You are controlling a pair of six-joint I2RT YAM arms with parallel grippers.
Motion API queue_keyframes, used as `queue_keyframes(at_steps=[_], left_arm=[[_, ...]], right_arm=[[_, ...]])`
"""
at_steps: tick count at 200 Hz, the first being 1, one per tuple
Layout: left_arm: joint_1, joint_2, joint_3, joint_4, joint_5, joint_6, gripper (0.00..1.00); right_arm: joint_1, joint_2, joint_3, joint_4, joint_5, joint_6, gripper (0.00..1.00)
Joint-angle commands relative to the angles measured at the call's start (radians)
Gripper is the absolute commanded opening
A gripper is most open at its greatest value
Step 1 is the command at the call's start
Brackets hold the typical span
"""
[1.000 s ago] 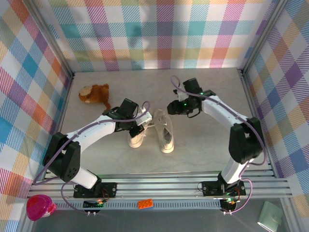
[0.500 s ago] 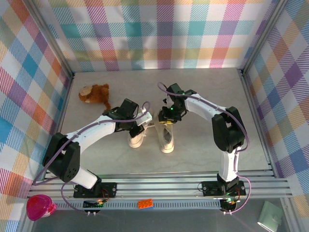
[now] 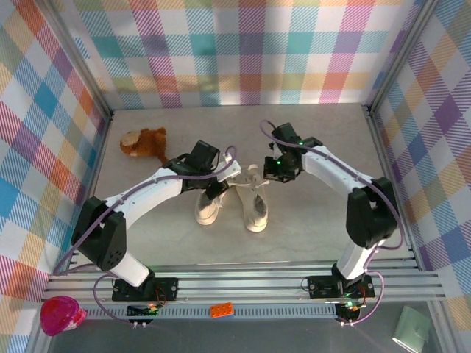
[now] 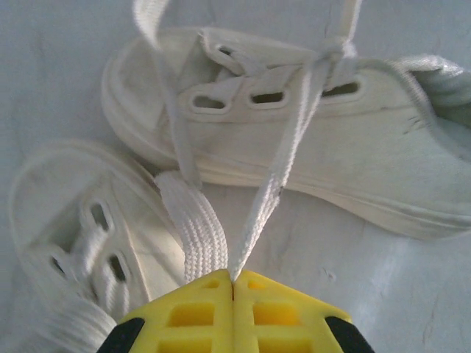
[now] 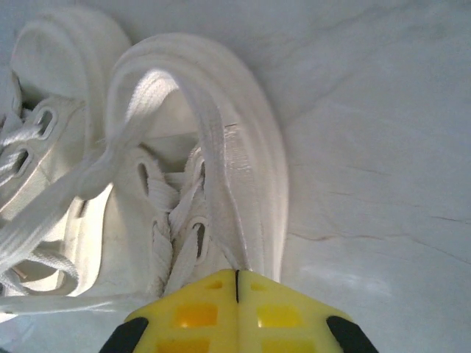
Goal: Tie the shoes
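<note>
Two cream canvas sneakers stand side by side mid-table, the left shoe [image 3: 208,207] and the right shoe [image 3: 255,208], toes toward the back wall. My left gripper [image 3: 224,182] hovers between them, shut on a white lace [image 4: 276,176] that runs taut up to the crossing on the right shoe [image 4: 353,154]. In the left wrist view the left shoe [image 4: 66,220] lies beside it at lower left. My right gripper [image 3: 274,175] sits just past the right shoe's toe end, shut on the other lace [image 5: 213,154], which arcs in a loop over the right shoe [image 5: 254,140].
A brown plush toy [image 3: 145,144] lies at the back left near the plaid wall. Plaid walls close in three sides. Beyond the metal rail at the front lie a pink object [image 3: 61,315] and an orange brick [image 3: 221,309].
The right gripper has pulled back to the right from above the right shoe, drawing its lace out. The left gripper has shifted right and farther back, lifting its lace between the shoes.
</note>
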Motion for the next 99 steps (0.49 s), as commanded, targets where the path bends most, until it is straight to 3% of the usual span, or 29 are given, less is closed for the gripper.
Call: queue_keyframes(at_steps=[1, 48, 99], left_arm=[[-0.009, 0.047, 0.067, 0.034, -0.008, -0.007, 0.0], [-0.01, 0.169, 0.189, 0.055, 0.013, -0.025, 0.0], [-0.021, 0.231, 0.181, 0.065, 0.019, -0.04, 0.0]], right_arm=[[-0.045, -0.074, -0.043, 0.012, 0.093, -0.06, 0.0], [-0.132, -0.162, -0.107, -0.001, 0.11, -0.167, 0.0], [-0.242, -0.162, -0.19, 0.018, 0.103, -0.214, 0.0]])
